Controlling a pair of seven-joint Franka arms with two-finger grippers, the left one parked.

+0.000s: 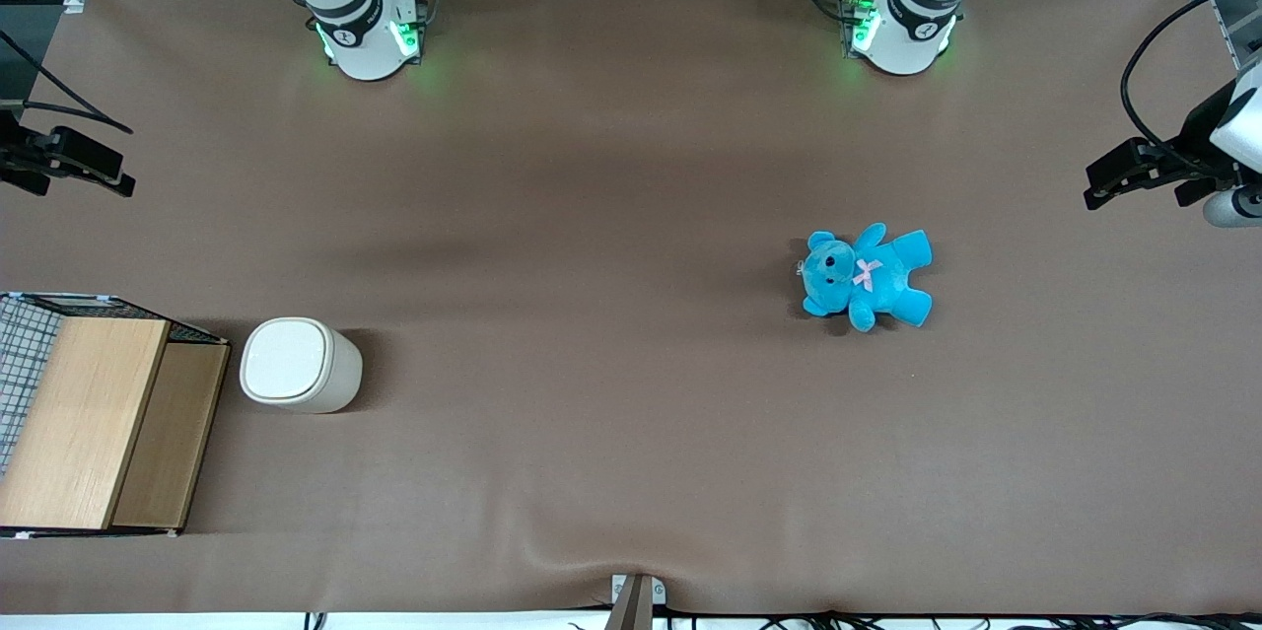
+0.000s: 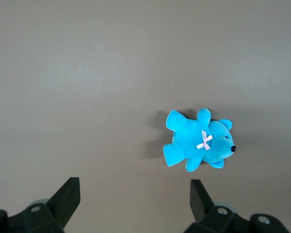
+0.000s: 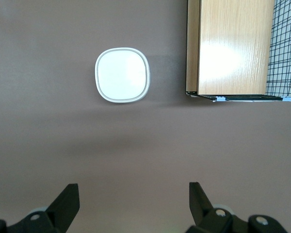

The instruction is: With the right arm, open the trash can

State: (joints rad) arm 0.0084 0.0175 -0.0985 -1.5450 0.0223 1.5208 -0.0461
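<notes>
The trash can [image 1: 299, 366] is a small cream-white tub with its flat white lid shut, standing on the brown table beside the wire crate. It also shows from above in the right wrist view [image 3: 122, 75]. My right gripper [image 1: 113, 172] hangs high over the working arm's end of the table, farther from the front camera than the trash can and not touching it. In the right wrist view the gripper [image 3: 134, 194] is open and empty, its black fingers [image 3: 68, 199] wide apart over bare table.
A wire crate with a wooden top [image 1: 89, 423] stands right beside the trash can; it also shows in the right wrist view [image 3: 233, 46]. A blue teddy bear [image 1: 866, 275] lies toward the parked arm's end of the table.
</notes>
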